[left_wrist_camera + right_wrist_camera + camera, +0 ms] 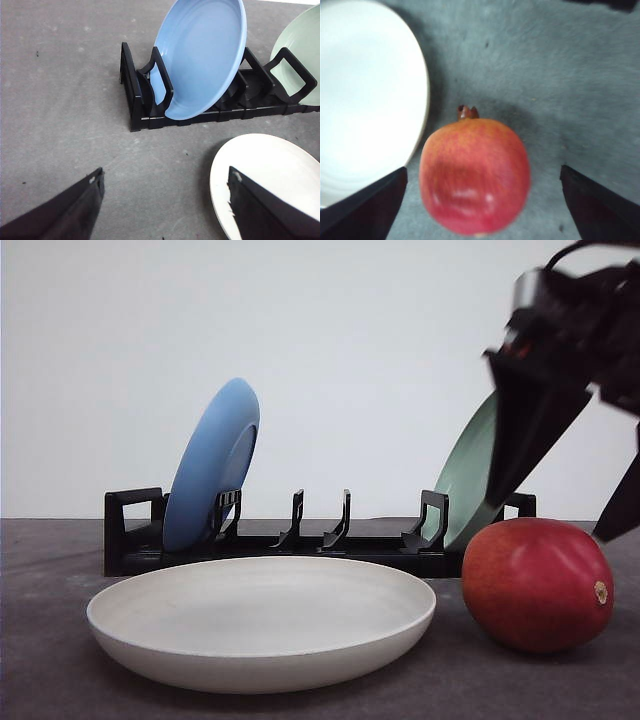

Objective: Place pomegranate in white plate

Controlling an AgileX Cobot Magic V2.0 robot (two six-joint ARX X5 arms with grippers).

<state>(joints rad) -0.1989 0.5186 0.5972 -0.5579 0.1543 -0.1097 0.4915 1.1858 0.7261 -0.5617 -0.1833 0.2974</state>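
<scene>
1. The pomegranate sits on the bench, just to the right of the white plate in the front view — beside the rim, not in the dish. The plate holds nothing, so by my reading the placing is not yet done.
2. The right claw hangs above the fruit with its jaws spread wide; in the right wrist view one finger shows on either side of the pomegranate and neither touches it. No grasp is made.
3. The left claw is also spread and carries nothing — it hovers over bare bench near the plate's edge, with the black rack and its blue plate beyond.
4. What is left, as I judge it: lowering, closing on the fruit, lifting, carrying it across the rim and releasing.
</scene>
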